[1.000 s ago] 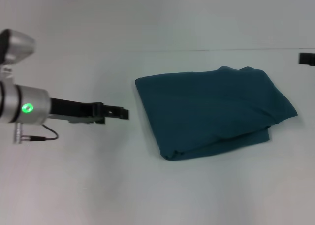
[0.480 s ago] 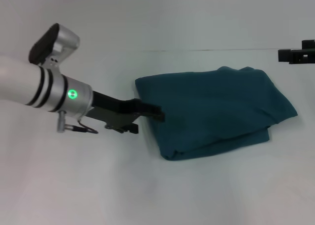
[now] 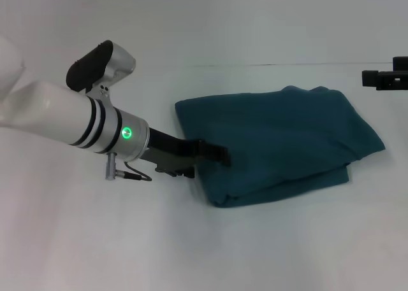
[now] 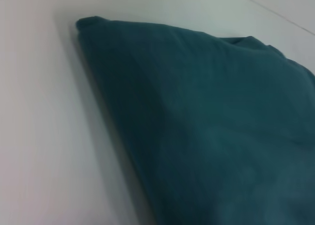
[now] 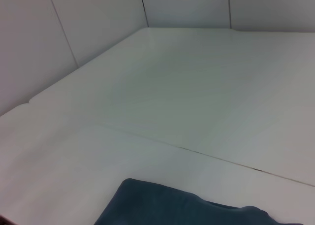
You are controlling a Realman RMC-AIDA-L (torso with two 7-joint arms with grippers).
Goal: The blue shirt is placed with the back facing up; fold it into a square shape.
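Observation:
The blue shirt (image 3: 280, 135) lies folded into a rough, thick rectangle on the white table, plain side up, slightly right of centre in the head view. My left gripper (image 3: 215, 155) reaches in low from the left and sits at the shirt's left edge, near its front left corner. The left wrist view is filled by the shirt (image 4: 206, 121), seen from close up, with its folded edge running along the table. My right gripper (image 3: 382, 79) hangs at the far right, above and beyond the shirt's back right corner. The right wrist view catches only one edge of the shirt (image 5: 172, 208).
The white table (image 3: 191, 240) spreads all around the shirt. A thin seam (image 3: 255, 65) runs across the table behind the shirt, and pale wall panels (image 5: 98, 18) stand beyond it.
My left arm has moved a little to the right, from just short of the shirt to its left edge. The right gripper has come slightly into view at the right. The shirt has not moved.

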